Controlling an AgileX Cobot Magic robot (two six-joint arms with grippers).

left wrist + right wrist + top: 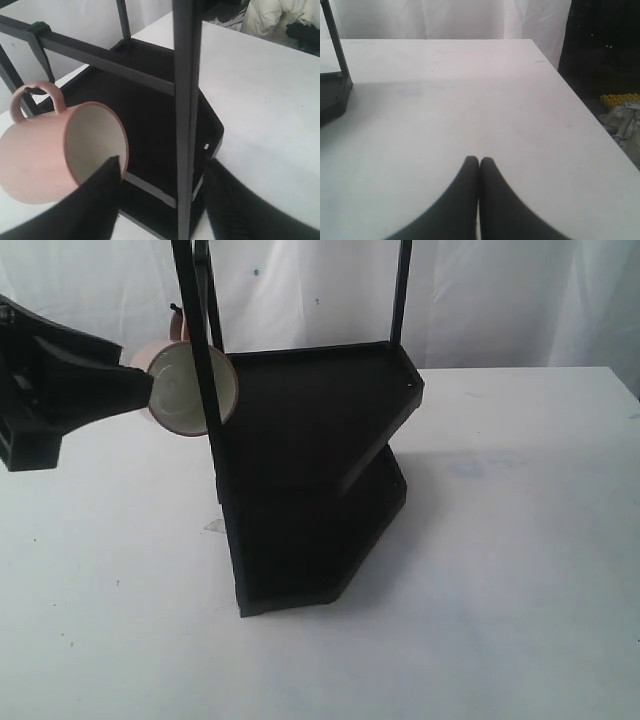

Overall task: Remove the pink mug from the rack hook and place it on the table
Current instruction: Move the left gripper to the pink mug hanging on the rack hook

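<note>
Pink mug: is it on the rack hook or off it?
On the hook. The pink mug hangs tipped on its side, handle uppermost and looped over the rack hook, clear of the table.

Pink mug (176, 390): small cyl., dusty pink outside, cream-white inside, small loop handle. Hangs by handle on rack hook (34, 91), tipped on its side, mouth facing sideways, handle uppermost. Up off the bench (500, 590), just beside the upright post (205, 380). Hook: small, black, curved, mostly hidden by the handle. Bench: wide, flat, white w/ faint smudges & specks.
</note>
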